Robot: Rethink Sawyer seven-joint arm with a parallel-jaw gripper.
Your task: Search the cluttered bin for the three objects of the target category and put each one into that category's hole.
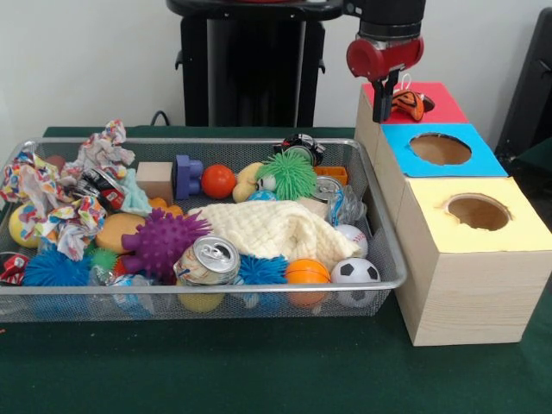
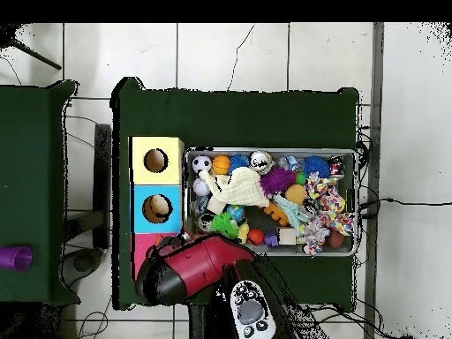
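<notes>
On the green worktop point(image 1: 259, 371), the wire-mesh bin point(image 1: 379, 226) is sitting at the left, crowded with toys: a purple spiky ball point(image 1: 160, 241), a dented drink can point(image 1: 208, 260), a cream knitted cloth point(image 1: 272, 228) and a small soccer ball point(image 1: 354, 272). Just right of it, three wooden boxes are standing in a row, yellow-topped point(image 1: 517, 233), blue-topped point(image 1: 483, 159), then red-topped point(image 1: 444, 102). My pincer point(image 1: 385, 108) is hanging over the red top, fingers together, just beside an orange-and-black toy point(image 1: 410, 103) that is covering the hole.

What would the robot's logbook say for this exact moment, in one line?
gripper: over red-topped box, state unclear | orange-black object: on box beside it | bin: still cluttered
</notes>
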